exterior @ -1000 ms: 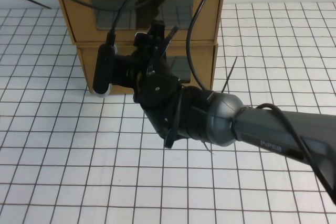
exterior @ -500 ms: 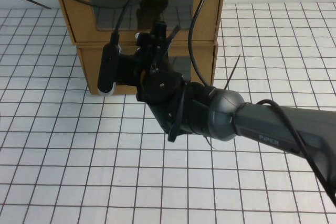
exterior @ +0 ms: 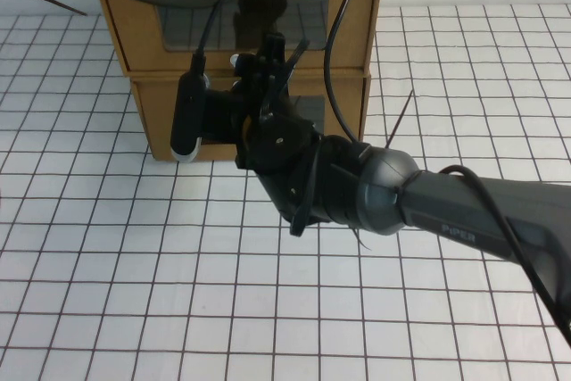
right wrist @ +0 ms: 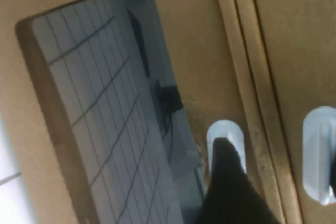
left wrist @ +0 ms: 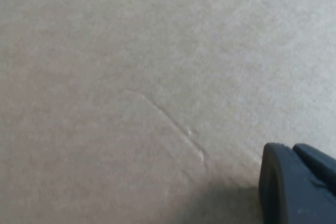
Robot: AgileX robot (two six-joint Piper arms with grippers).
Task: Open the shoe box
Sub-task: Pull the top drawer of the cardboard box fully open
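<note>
Two brown cardboard shoe boxes stand stacked at the back of the table, the upper box (exterior: 241, 15) on the lower box (exterior: 161, 122), each with a dark window in its front. My right gripper (exterior: 272, 53) reaches in from the right and sits right at the fronts, near the seam between the boxes. In the right wrist view my right gripper (right wrist: 273, 150) is open, with one dark finger (right wrist: 226, 182) beside a window (right wrist: 105, 119) and the other past the seam (right wrist: 257, 103). My left gripper (left wrist: 296, 184) shows only as a dark part close against plain cardboard.
The boxes stand on a white gridded table (exterior: 134, 265). Black cables (exterior: 335, 33) loop over the upper box and the right arm (exterior: 464, 220). A black wrist camera (exterior: 186, 118) hangs in front of the lower box's left half.
The right arm has crept a little to the right and toward the boxes. The boxes have not moved.
</note>
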